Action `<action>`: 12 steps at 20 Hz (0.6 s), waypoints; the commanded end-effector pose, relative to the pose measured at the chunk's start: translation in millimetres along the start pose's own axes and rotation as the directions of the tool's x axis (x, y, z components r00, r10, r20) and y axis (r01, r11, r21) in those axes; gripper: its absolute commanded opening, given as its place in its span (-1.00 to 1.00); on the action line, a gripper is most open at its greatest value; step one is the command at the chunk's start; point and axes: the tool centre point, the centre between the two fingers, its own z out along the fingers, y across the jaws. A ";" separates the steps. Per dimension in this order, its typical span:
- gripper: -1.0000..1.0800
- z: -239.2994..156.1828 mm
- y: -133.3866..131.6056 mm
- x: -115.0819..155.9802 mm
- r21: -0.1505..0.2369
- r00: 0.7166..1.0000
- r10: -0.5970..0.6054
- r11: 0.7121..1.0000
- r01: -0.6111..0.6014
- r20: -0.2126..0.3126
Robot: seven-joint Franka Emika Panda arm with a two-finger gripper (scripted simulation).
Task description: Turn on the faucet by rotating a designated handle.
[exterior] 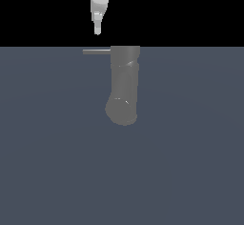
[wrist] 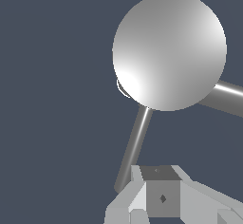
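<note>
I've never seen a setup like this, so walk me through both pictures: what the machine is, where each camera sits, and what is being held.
These are simulator renders, not photographs. The white shape at the top of the exterior view is the gripper of a single robot arm, coming down from above. Below it stands the faucet, a thick grey tube with a rounded end. The thin rod sticking out of its flat end toward the exterior view's left is the handle, the part meant to be turned. The other picture comes from a camera on the robot's wrist, looking past its jaws at the faucet. Nothing is held: the gripper is above the handle with a gap between them. Whether the jaws are open is unclear.
</note>
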 end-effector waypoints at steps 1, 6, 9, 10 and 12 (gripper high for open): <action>-1.00 11.7 -12.2 -2.4 0.003 0.998 0.062 0.998 -0.062 -0.016; -1.00 32.9 -32.6 -7.1 0.013 0.985 0.167 0.986 -0.166 -0.045; -1.00 42.8 -41.7 -9.6 0.021 0.975 0.214 0.977 -0.213 -0.060; -1.00 45.7 -44.2 -10.4 0.023 0.972 0.227 0.974 -0.226 -0.064; -1.00 50.7 -48.6 -11.7 0.028 0.966 0.249 0.968 -0.248 -0.071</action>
